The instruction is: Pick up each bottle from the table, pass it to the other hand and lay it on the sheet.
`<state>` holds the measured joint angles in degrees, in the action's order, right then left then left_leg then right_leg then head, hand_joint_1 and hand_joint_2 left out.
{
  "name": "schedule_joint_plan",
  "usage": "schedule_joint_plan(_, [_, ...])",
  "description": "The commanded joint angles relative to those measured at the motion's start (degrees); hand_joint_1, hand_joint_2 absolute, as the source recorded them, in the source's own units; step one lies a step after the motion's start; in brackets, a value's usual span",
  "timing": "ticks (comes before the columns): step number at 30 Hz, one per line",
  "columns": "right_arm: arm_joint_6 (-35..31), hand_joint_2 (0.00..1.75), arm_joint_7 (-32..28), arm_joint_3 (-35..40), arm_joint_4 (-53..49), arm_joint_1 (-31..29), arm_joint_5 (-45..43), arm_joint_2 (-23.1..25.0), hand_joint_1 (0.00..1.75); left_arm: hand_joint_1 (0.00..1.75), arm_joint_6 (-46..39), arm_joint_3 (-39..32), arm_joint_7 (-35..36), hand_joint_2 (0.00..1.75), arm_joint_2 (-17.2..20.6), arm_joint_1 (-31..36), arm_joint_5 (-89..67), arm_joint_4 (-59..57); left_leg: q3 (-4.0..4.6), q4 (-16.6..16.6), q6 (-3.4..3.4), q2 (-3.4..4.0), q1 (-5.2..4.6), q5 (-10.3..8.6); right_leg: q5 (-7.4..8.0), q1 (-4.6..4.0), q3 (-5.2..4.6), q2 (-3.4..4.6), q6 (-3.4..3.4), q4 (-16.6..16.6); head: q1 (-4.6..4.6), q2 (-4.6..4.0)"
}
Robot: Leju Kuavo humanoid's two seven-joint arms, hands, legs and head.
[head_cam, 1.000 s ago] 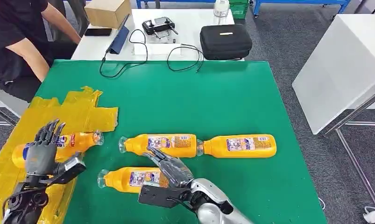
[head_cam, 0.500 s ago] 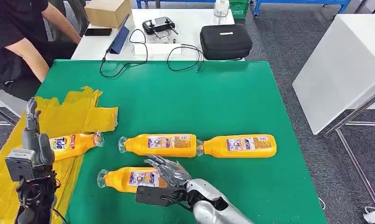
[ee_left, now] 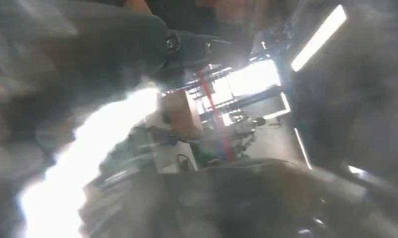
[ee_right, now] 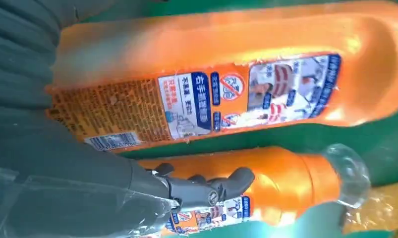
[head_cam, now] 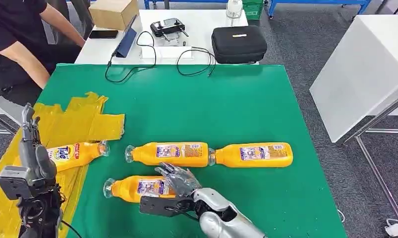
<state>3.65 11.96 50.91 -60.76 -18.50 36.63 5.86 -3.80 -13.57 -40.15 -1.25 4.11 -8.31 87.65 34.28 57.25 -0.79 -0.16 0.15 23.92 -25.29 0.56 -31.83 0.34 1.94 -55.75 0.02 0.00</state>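
Right hand [head_cam: 179, 181], fingers spread and holding nothing, rests over the near bottle [head_cam: 137, 188], which lies left-right, cap left; left hand [head_cam: 30, 151], fingers straight, empty, stands well left.

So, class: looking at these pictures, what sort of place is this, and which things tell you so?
Probably a robotics lab or test room: a green table with identical orange bottles, a handheld controller with cables behind, and a person seated beside.
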Motion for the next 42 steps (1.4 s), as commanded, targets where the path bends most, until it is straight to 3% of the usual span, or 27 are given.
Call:
schedule_joint_plan(1, [5.0,1.75,0.2,3.9,20.8,-4.1,0.8,5.7,0.00,0.00,1.0,0.9,1.4,0.00,-2.6,2.0,0.9,0.7,-0.19,-0.1,0.04,-0.06,0.06,0.01,0.00,-0.06,0.21,-0.08,-0.05,0.1,0.00,0.00])
schedule_joint_plan(2, [5.5,1.75,-0.1,4.4,22.1,-4.6,1.1,6.1,1.45,0.00,0.9,1.2,1.3,0.00,-2.5,2.3,1.0,0.6,-0.26,-0.1,0.06,-0.07,0.11,0.00,0.02,-0.12,0.28,-0.09,-0.07,0.1,0.00,0.00])
schedule_joint_plan(3, [5.7,1.75,-0.6,4.7,23.6,-4.8,1.3,6.6,1.75,0.00,1.0,1.5,1.3,0.00,-2.6,2.5,1.3,0.5,-0.37,-0.1,0.06,0.03,0.09,0.00,0.03,-0.09,0.31,-0.04,-0.08,0.2,-0.04,0.00])
schedule_joint_plan(18, [8.3,1.75,-3.0,5.5,25.1,-5.4,0.4,6.4,1.75,0.00,1.4,1.9,0.3,0.00,-2.2,3.7,2.7,-1.3,-1.35,-0.1,0.42,0.57,0.31,0.26,0.01,-0.38,0.46,0.48,-0.43,0.2,-0.02,0.00])
schedule_joint_plan(30, [8.4,1.75,-3.3,5.0,22.4,-5.1,-1.3,6.0,1.75,0.00,1.3,2.1,0.7,0.00,-2.0,4.1,2.9,-0.5,-1.29,-0.1,0.47,0.55,0.37,0.27,0.02,-0.45,0.44,0.45,-0.43,0.2,-0.02,0.00])
schedule_joint_plan(34, [0.3,1.75,-10.3,-2.8,11.4,-0.2,-10.6,1.8,1.75,0.00,2.1,2.0,3.2,0.00,-2.4,3.2,5.4,-1.3,-1.36,-0.1,0.46,0.58,0.35,0.29,0.00,-0.43,0.50,0.50,-0.42,0.2,-0.02,0.00])
schedule_joint_plan(37, [-10.8,1.75,-17.9,-11.0,-11.4,10.8,-15.8,-3.6,1.75,0.00,4.3,2.1,10.3,0.00,-3.1,1.0,11.0,0.4,-1.26,-0.2,0.44,0.34,0.38,0.25,0.00,-0.47,0.48,0.25,-0.40,0.2,-0.02,0.00])
schedule_joint_plan(38, [-12.6,1.75,-18.1,-13.2,-20.5,15.0,-15.5,-5.0,1.75,0.00,5.0,2.7,14.6,1.75,-3.1,-0.5,13.6,1.7,-1.26,-0.1,0.44,0.44,0.36,0.30,-0.04,-0.44,0.43,0.36,-0.40,0.2,-0.04,0.00])
schedule_joint_plan(40, [-15.6,1.75,-19.6,-14.6,-29.2,18.6,-15.3,-7.7,1.75,0.00,7.6,2.8,18.0,1.75,-3.1,-2.9,20.0,3.3,-0.97,0.0,0.40,0.08,0.36,0.34,-0.14,-0.44,0.34,0.06,-0.37,0.1,0.00,0.00])
schedule_joint_plan(41, [-17.1,1.75,-21.0,-15.4,-32.0,20.0,-15.7,-8.5,1.75,0.00,9.8,2.8,18.8,1.75,-3.0,-4.0,23.9,3.8,-0.70,0.0,0.39,0.28,0.32,0.32,-0.07,-0.40,0.62,0.30,-0.36,0.1,-0.02,0.00])
schedule_joint_plan(42, [-18.1,1.75,-22.6,-17.3,-34.7,21.9,-15.5,-7.0,1.75,0.00,11.4,3.0,19.4,1.75,-2.9,-4.9,26.6,4.4,-0.60,0.1,0.29,0.18,0.29,0.33,-0.17,-0.38,0.59,0.19,-0.33,0.0,0.00,0.00])
